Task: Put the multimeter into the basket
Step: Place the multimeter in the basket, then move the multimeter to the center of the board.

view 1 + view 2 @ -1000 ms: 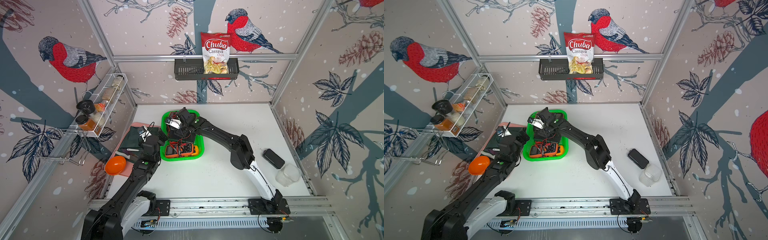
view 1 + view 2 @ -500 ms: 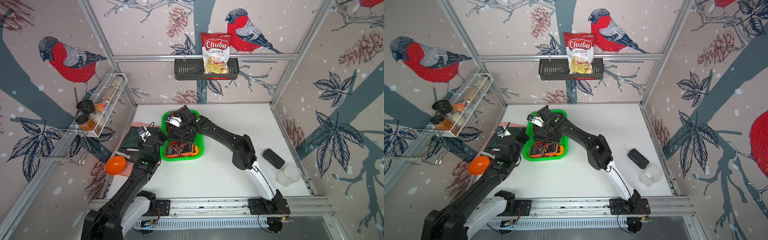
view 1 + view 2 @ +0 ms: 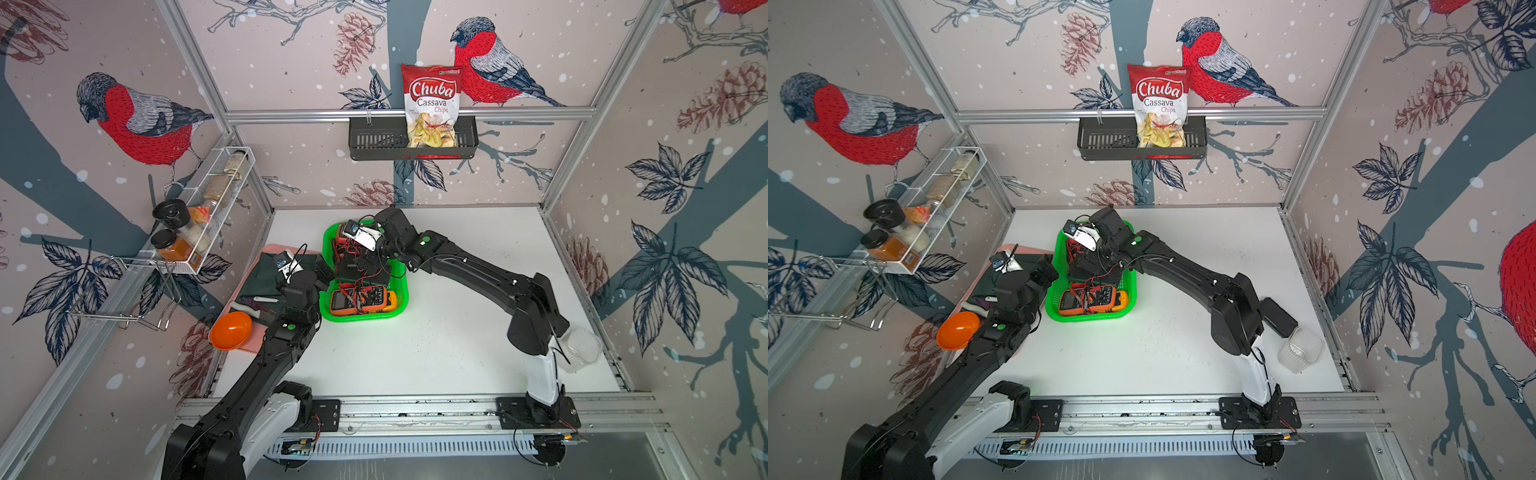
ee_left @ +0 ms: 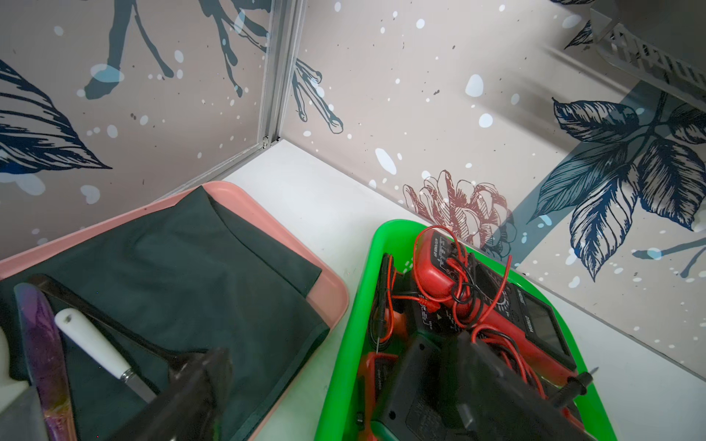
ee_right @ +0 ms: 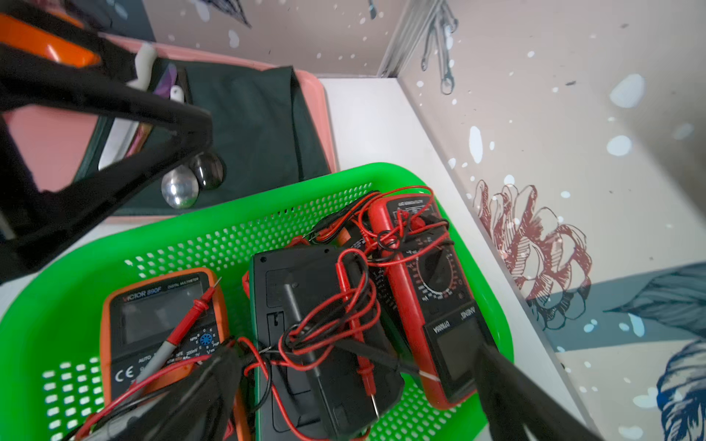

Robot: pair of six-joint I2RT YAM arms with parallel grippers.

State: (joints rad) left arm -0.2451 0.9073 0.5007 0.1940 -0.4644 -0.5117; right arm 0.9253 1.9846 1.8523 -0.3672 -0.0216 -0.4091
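- Multimeter [image 5: 301, 275], black back up, lies inside basket [image 3: 361, 317], ctr-left of a top view, btw orange meter [image 5: 160, 320] & red meter [image 5: 431, 290]; we judge placing done.
- Step now, we reckon: lift right gripper [image 5: 357, 355] up and away, fast.
- Its jaws: wide, holding nothing; tips flank multimeter, lower edge of wrist pic; contact w/ it we can't tell.
- Left gripper [image 3: 323, 269]: also wide, empty, just left of basket.
- Leads [image 5: 348, 305] loop near tips: snag risk.

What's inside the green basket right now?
The basket holds an orange multimeter, a black multimeter lying back-up and a red multimeter, with tangled leads over them. Anything beneath them is covered.
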